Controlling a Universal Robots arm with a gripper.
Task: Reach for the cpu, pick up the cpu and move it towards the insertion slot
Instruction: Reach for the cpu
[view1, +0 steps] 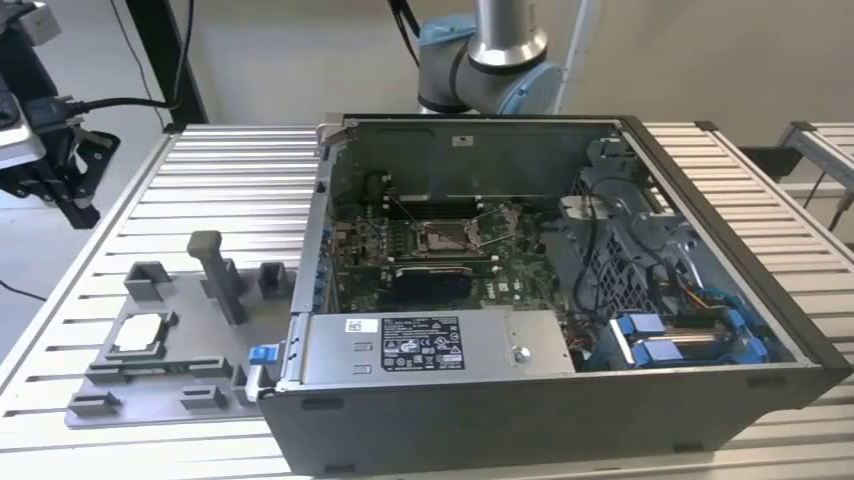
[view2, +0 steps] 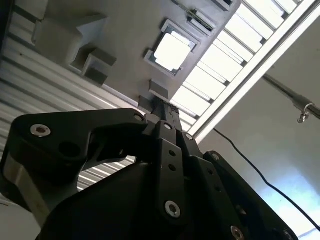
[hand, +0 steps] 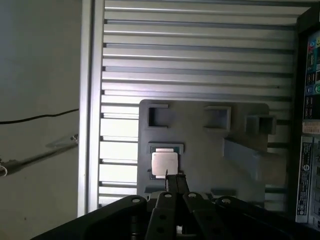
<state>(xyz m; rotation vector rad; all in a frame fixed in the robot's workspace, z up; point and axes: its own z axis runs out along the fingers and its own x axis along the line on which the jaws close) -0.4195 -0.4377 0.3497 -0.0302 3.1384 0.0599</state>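
hand (hand: 175, 178), fingers pressed together and empty, hangs clear of the cpu (hand: 165, 163), which lies in a grey fixture (hand: 200, 150) on the surface (hand: 200, 50).

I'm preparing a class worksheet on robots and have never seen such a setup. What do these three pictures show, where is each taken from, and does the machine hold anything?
This is one robot arm with a gripper, working at a slatted metal table. The exterior view comes from a camera off the arm. Both wrist views come from cameras riding on the arm, looking past the gripper. On the table stand an open computer case and a grey tray. The cpu, a small silver square, lies in a tray pocket, not yet picked up, with the gripper poised near it. The slot is the shiny socket inside the case.
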